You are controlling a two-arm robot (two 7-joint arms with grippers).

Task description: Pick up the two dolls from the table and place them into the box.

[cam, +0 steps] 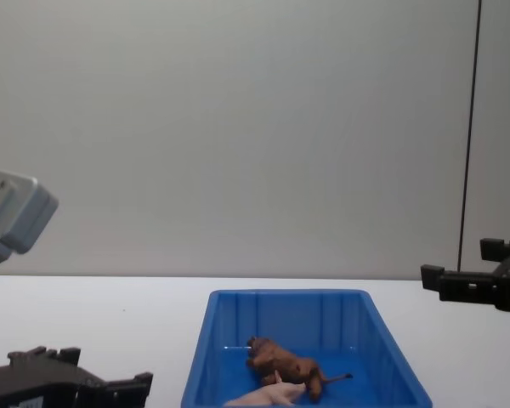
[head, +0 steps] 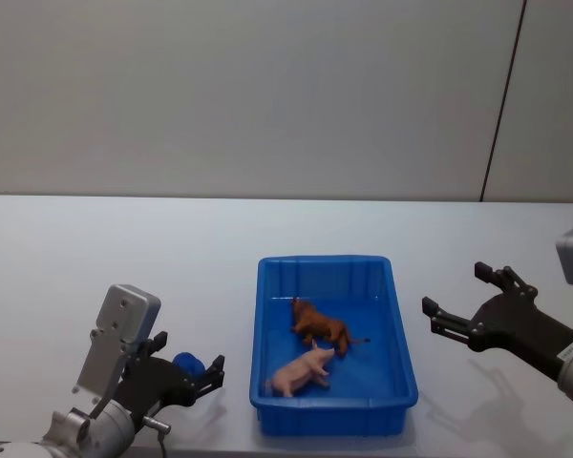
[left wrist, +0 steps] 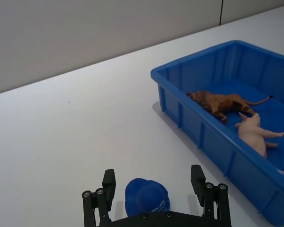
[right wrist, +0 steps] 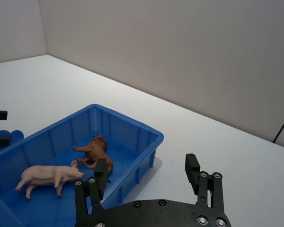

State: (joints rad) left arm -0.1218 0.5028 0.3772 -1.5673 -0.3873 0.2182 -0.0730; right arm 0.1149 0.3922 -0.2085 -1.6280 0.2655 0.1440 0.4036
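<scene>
Straddling the blue doll point(left wrist: 146, 196), the left hand point(left wrist: 154, 189) gapes open beside the box point(head: 264, 315); right hand point(head: 463, 303) open, empty.

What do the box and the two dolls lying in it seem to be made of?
The box: moulded plastic by its look, glossy blue, ribbed walls, thick rim. The lion doll and the pink pig doll: probably hard plastic or rubber, smooth, with moulded legs; which one cannot be told.
</scene>
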